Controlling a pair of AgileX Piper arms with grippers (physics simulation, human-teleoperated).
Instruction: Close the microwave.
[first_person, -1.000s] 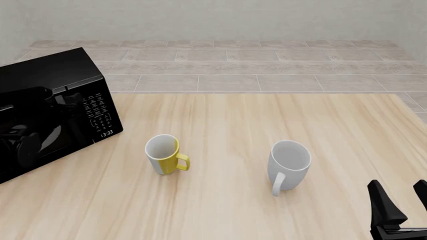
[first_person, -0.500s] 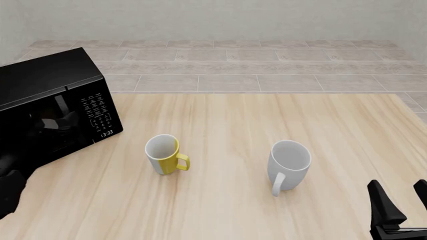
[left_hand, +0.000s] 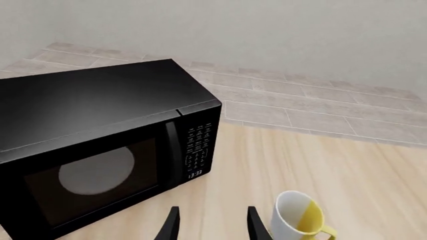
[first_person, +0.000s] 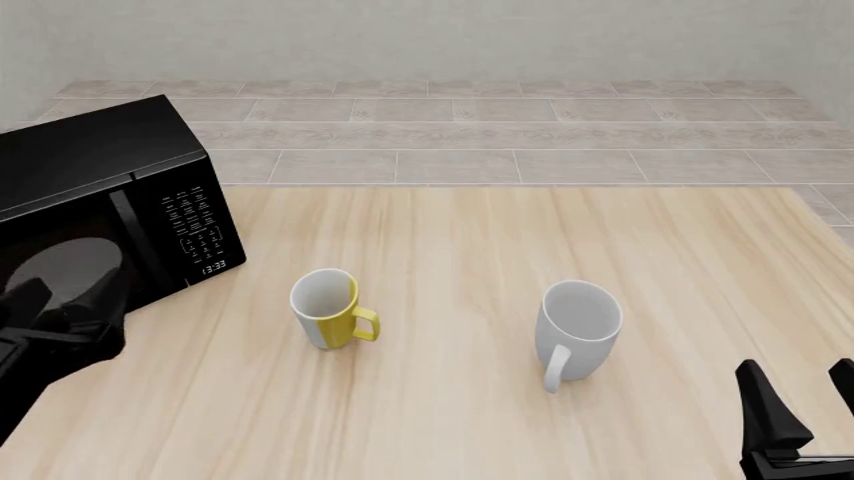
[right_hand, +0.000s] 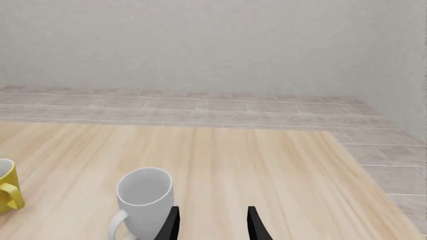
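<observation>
Presently on the table (first_person: 534, 220):

Microwave (first_person: 100, 215): black, at the far left of the front view, angled toward the middle. Door flush with the body; grey round plate (left_hand: 97, 170) visible through the dark window. Button panel and clock on its right end.

Yellow mug (first_person: 330, 308): upright, near the microwave's panel corner but apart from it, handle facing right and toward the camera.

Grey mug (first_person: 578, 327): upright, well right of the yellow mug, handle toward the camera.

Left gripper (first_person: 60, 295): low in front of the microwave door, fingers spread with bare table between them, grasping nothing; whether it touches the door cannot be told.

Right gripper (first_person: 798, 405): at the table's near right corner, fingers apart and empty, the grey mug just ahead to its left.
</observation>
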